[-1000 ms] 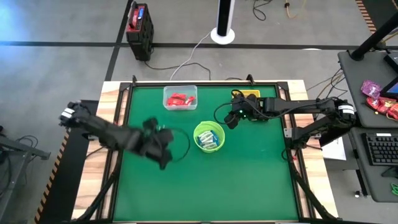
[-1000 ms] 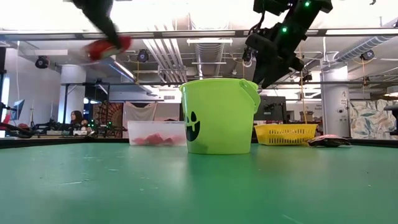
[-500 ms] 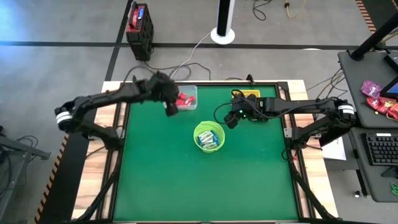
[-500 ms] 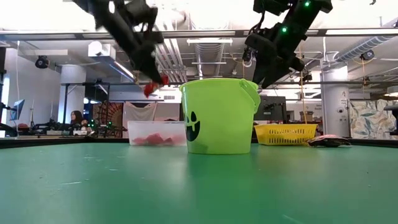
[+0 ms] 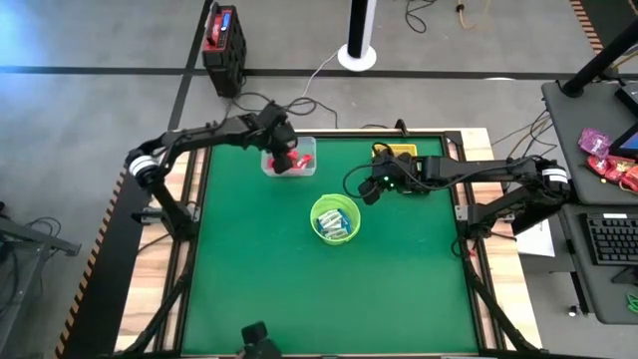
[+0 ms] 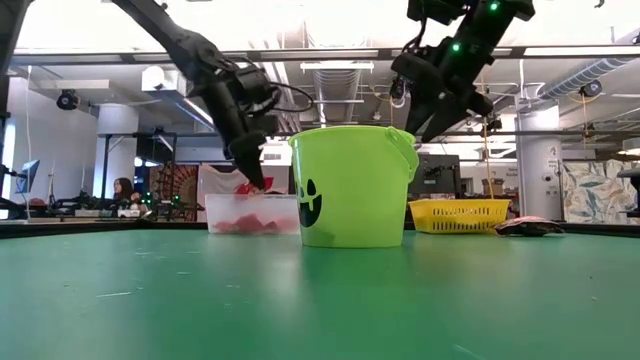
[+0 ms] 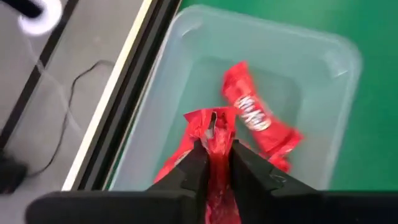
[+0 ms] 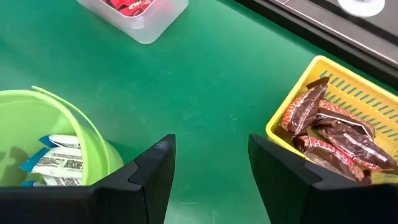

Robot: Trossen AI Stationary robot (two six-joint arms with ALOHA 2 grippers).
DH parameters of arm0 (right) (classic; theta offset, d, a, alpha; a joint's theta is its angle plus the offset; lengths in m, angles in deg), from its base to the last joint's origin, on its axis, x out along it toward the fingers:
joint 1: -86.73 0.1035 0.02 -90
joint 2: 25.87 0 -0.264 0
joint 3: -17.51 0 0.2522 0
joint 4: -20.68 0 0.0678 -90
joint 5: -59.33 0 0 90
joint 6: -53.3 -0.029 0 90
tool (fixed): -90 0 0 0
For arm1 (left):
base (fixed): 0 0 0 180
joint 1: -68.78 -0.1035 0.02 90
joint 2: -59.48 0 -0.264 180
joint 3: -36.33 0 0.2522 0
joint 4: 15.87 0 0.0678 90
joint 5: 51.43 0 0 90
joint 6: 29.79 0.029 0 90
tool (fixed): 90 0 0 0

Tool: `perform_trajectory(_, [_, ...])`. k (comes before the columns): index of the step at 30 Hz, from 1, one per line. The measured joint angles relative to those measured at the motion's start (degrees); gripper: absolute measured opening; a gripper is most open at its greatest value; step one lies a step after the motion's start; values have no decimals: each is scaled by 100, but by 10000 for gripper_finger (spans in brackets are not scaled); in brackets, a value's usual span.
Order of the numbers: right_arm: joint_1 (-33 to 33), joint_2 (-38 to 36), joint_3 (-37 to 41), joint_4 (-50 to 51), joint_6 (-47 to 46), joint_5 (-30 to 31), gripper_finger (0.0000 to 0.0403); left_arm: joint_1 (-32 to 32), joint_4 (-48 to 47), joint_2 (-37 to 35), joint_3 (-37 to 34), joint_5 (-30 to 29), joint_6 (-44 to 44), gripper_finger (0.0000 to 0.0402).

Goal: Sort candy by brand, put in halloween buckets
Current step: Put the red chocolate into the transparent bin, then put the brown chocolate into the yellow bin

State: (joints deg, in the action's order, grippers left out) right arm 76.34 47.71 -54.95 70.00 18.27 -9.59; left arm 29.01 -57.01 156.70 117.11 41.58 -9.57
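Over the far edge of the tabletop (image 5: 249, 299), left of centre, the left tool (image 5: 284, 160) hangs above the clear plastic box (image 5: 304, 148). Its fingers (image 7: 194, 168) are clamped on a red-wrapped candy bar (image 7: 211, 134), which points down into the box. Other red bars (image 7: 258, 121) lie on the box floor beneath it. The low view shows the left tool (image 6: 250, 175) just above the box rim (image 6: 252, 197).

The lime-green bucket (image 5: 335, 218) stands near the middle of the tabletop, well apart from the box. It carries a black pumpkin face on its side (image 6: 311, 203) and holds blue-and-white wrapped bars (image 8: 59, 162).

The yellow mesh basket (image 5: 404, 152) sits at the far edge, right of centre, mostly hidden under the right arm in the high view. It holds dark brown wrapped bars (image 8: 336, 134).

The right tool (image 5: 371, 189) hovers above the tabletop between the bucket and the basket, touching neither. Its fingers (image 8: 152, 171) stand wide apart with nothing between them.

The green tabletop surface around the three containers carries no loose candy in the high view.
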Motion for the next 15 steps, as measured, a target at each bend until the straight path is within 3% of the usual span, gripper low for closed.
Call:
perform_trajectory(5, [0,1,-32,306,-400,-26,194,-2,-209,176,135,-451,-13,85])
perform_trajectory(15, [-47,7,-330,3322,-1763,-620,194,141,-318,-111,-1,-333,-351,120])
